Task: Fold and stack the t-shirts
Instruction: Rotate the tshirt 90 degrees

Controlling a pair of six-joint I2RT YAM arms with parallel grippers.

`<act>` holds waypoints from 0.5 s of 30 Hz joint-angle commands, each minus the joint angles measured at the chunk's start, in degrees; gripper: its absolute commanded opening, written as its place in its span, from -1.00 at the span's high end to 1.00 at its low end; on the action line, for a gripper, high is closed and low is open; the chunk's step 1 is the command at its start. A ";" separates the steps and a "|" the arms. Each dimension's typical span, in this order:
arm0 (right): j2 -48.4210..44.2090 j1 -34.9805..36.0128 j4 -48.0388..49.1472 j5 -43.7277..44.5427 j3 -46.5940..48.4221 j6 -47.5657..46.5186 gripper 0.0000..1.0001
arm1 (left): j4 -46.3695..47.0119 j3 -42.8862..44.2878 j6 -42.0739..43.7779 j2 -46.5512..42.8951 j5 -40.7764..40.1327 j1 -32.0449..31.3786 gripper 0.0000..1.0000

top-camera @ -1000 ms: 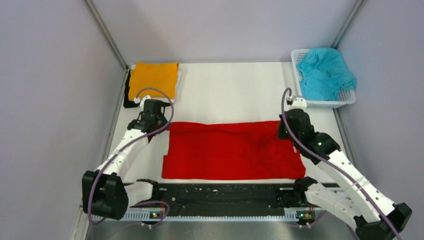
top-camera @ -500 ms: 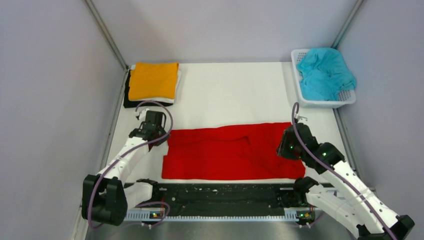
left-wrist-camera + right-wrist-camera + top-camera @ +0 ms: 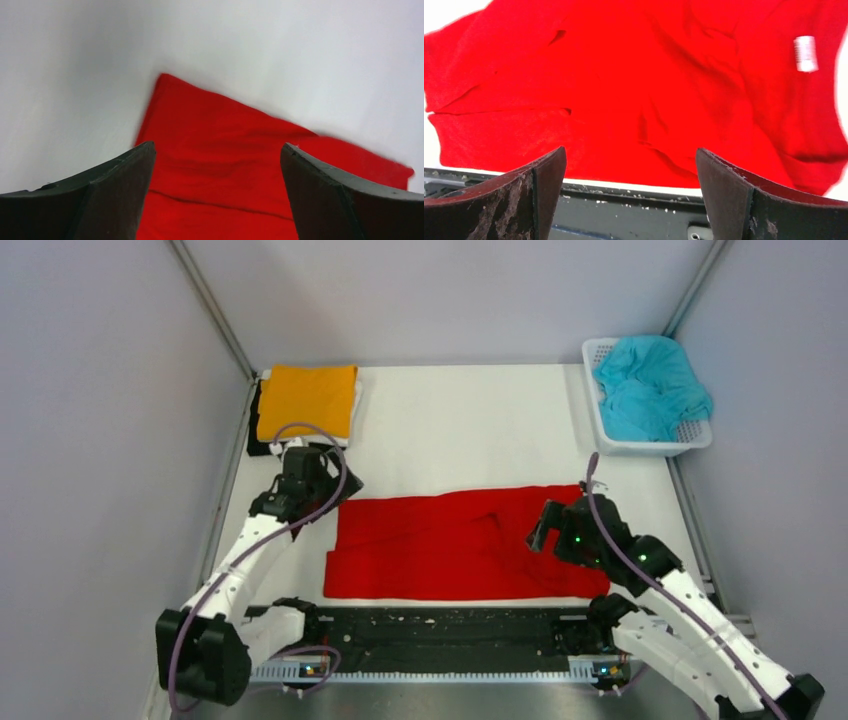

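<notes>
**Progress of the fold-and-stack task.** At the far-left corner of the desk [image 3: 460,420], a folded orange t-shirt [image 3: 305,400] tops a neat pile. The edge of a black t-shirt [image 3: 254,430] shows beneath it, with a thin white layer only glimpsed between them. These count as finished.

The red t-shirt [image 3: 460,545] lies across the near middle of the desk as a long band. It appears folded once lengthwise and is creased toward its right end.

The left gripper [image 3: 216,146] hangs over the band's far-left corner, jaws spread wide and holding nothing. The right gripper [image 3: 630,150] is likewise released and empty, above the right portion.

By judgement, the red band needs crosswise folds and a move onto the pile. The teal t-shirt [image 3: 650,385] lies crumpled in the white basket [image 3: 700,437] at far right and is not yet folded.
</notes>
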 commanded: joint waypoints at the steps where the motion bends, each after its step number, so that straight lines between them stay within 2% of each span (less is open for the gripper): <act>1: 7.72 0.60 18.15 -5.23 -7.15 4.06 -0.97 | 11.28 -0.15 1.32 7.79 14.85 -3.69 -0.97; 7: 19.83 -1.28 27.77 -2.64 -12.38 8.54 -0.97 | 12.43 0.19 1.92 20.67 12.91 -8.46 -0.97; 12: 29.69 -11.00 38.64 -8.27 -15.77 6.45 -0.97 | 13.31 -2.04 1.42 25.83 10.68 -8.43 -0.98; 15: 37.77 -15.45 44.05 -6.16 -10.88 2.23 -0.97 | 13.61 -2.79 0.09 27.27 11.45 -8.75 -0.97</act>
